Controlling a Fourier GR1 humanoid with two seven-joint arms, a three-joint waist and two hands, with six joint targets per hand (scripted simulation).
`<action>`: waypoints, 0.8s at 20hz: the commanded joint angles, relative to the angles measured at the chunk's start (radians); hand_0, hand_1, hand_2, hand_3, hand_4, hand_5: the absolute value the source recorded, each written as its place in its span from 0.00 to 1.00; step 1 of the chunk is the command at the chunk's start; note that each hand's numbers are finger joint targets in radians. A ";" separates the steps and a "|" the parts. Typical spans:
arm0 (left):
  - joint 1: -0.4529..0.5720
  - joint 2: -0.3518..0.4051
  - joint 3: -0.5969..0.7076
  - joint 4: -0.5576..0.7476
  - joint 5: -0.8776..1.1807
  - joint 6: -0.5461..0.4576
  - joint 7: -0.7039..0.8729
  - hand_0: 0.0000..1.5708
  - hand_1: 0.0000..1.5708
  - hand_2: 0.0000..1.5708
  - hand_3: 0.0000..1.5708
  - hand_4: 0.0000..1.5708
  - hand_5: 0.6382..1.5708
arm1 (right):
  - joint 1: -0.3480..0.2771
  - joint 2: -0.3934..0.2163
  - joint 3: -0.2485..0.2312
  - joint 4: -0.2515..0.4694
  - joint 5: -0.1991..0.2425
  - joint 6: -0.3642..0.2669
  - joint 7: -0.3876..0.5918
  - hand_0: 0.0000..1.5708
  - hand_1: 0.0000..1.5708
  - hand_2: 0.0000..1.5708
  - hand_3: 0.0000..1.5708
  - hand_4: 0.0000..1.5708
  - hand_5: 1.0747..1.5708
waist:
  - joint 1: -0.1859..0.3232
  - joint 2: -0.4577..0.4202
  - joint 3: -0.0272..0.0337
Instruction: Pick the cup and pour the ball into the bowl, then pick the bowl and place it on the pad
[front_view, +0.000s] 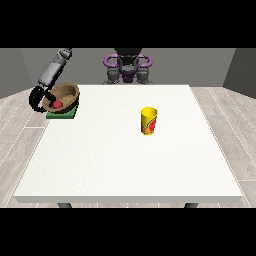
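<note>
Presently the greater part of the work appears complete, judging from how things lie. The ball (57, 104), red, sits inside the bowl (65, 95), a brown wooden vessel at the far corner of the table (130, 165) on the view's left. The cup (148, 120), yellow with a red marking, stands upright near the middle of the table, well apart from the bowl, and no hand touches it; the pour is therefore taken as done and the cup as set back down. The bowl is over the green pad (61, 114), whose front edge and corner show beneath it. The bowl looks tilted, its mouth turned towards the camera, so it cannot be confirmed that it rests flat on the pad; it may be touching at one side only. The hand at the view's left (38, 98) is at the bowl's outer rim, its dark fingers curving round that edge, and it reads as closed on the bowl rather than clear of it. The other hand is not seen anywhere in this view; only the robot's torso shows behind the table. Remaining, by my assessment: settle the bowl level on the pad, release the rim, and draw the arm away without disturbing the bowl or tipping the ball out.
</note>
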 joint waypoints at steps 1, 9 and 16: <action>0.003 0.015 0.007 -0.045 0.022 0.021 0.042 0.00 0.00 0.00 0.00 0.00 0.96 | 0.002 -0.041 -0.009 0.069 0.012 0.034 -0.062 1.00 1.00 1.00 0.20 0.82 0.97 | -0.005 0.008 -0.0003; 0.069 -0.055 -0.031 -0.039 0.006 0.028 0.016 0.00 0.00 0.00 0.00 0.00 0.96 | -0.071 -0.127 -0.005 0.084 0.015 0.069 0.093 1.00 1.00 1.00 0.58 0.79 1.00 | 0.017 -0.101 -0.0021; 0.084 -0.080 -0.048 -0.049 -0.003 0.050 -0.006 0.00 0.00 0.00 0.00 0.00 0.95 | -0.035 -0.012 0.031 0.093 0.039 0.039 0.016 1.00 1.00 1.00 0.76 0.76 1.00 | 0.007 -0.090 -0.0013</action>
